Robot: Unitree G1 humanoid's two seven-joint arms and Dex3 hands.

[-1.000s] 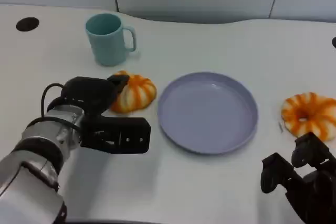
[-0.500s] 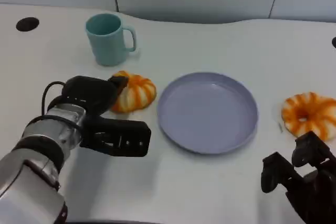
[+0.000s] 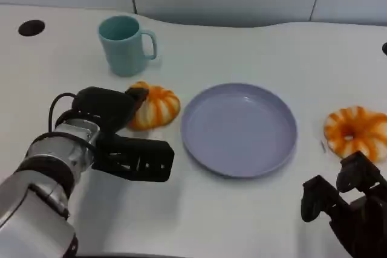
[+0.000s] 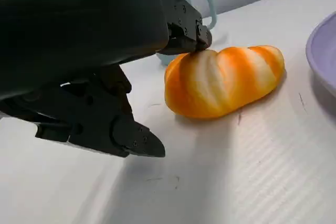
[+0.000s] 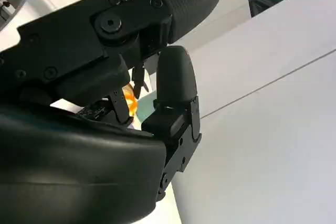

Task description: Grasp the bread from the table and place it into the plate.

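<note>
An orange-and-white striped bread loaf (image 3: 158, 106) lies on the white table just left of the lilac plate (image 3: 242, 173), which holds nothing. My left hand (image 3: 115, 131) sits beside the loaf on its left. In the left wrist view one fingertip (image 4: 197, 38) touches the top end of the loaf (image 4: 226, 80), while the other fingers (image 4: 126, 135) reach along the table in front of it, apart from it. A second, ring-shaped bread (image 3: 357, 132) lies right of the plate. My right hand (image 3: 351, 209) rests near the front right corner, holding nothing.
A teal mug (image 3: 124, 45) stands behind the loaf, handle to the right. A dark round hole (image 3: 31, 27) marks the table's far left. The plate's rim (image 4: 321, 51) is close to the loaf's far end. The table's back edge meets grey wall panels.
My left hand's lower fingers have crept slightly toward the table's front edge. The loaf, plate and right hand have not moved.
</note>
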